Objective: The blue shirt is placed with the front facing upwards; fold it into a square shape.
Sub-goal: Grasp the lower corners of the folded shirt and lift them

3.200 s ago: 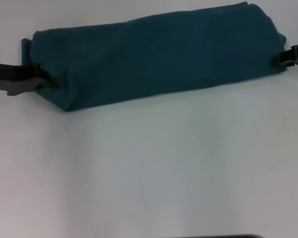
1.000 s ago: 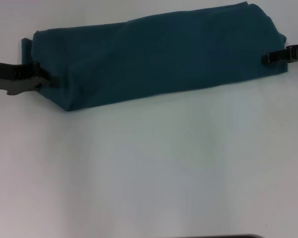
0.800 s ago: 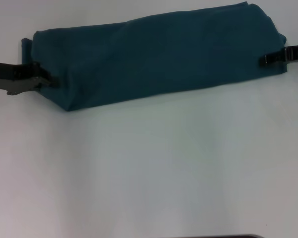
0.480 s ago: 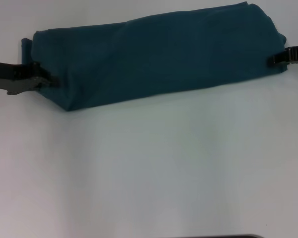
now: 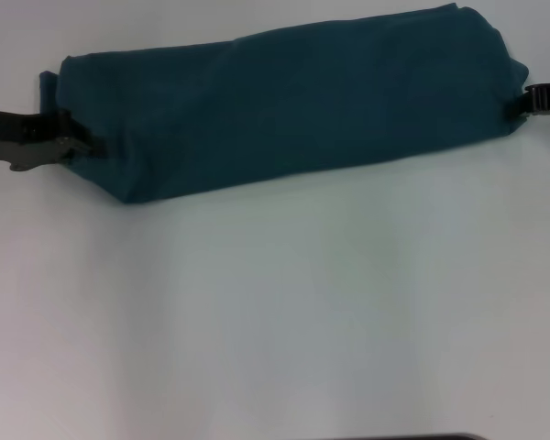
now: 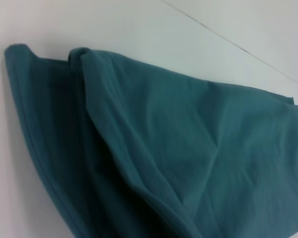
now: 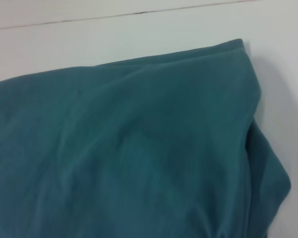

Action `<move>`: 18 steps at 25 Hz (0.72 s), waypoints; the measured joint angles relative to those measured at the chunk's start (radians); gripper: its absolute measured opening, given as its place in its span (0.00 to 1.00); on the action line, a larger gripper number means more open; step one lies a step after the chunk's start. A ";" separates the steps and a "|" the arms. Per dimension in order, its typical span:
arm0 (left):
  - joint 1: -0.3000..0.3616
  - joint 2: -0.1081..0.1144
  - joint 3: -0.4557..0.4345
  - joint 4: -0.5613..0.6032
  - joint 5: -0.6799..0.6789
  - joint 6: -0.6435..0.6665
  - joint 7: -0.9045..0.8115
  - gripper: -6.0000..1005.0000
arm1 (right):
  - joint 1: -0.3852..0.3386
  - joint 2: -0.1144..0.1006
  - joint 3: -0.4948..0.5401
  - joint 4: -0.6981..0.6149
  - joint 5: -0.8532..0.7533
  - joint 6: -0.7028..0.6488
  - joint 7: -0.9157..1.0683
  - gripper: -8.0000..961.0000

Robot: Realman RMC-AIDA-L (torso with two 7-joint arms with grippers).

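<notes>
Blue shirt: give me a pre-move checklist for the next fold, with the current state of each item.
1. Blue shirt already folded into a long band across the table: ok.
2. Left end effector at the band's left end: ok, it touches the cloth edge; whether it grips the cloth: cannot tell.
3. Right end effector at the band's right end: ok, at the cloth edge; grip: cannot tell.
4. Layers aligned at the left end: not ok, an under layer sticks out past the top layer in the left wrist view.
5. Band lying flat: not ok, soft creases run across it.
6. Square shape reached: not ok, the band is far longer than it is wide.
</notes>
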 joint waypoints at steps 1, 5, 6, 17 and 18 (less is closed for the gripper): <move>0.000 0.003 0.000 0.000 0.000 -0.001 -0.002 0.02 | 0.000 0.000 -0.001 0.000 0.000 -0.002 0.000 0.17; 0.000 0.018 -0.001 0.000 0.006 -0.001 -0.009 0.02 | 0.002 0.004 -0.010 0.003 -0.001 -0.029 0.002 0.06; 0.000 0.024 -0.001 0.000 0.006 0.002 -0.010 0.02 | 0.002 0.005 -0.012 0.002 -0.002 -0.041 0.002 0.05; 0.036 0.064 0.000 0.006 0.011 0.082 -0.012 0.02 | -0.023 0.010 -0.012 -0.044 -0.055 -0.206 0.039 0.05; 0.041 0.065 0.000 0.004 0.011 0.089 -0.012 0.02 | -0.028 0.013 -0.012 -0.059 -0.064 -0.217 0.044 0.05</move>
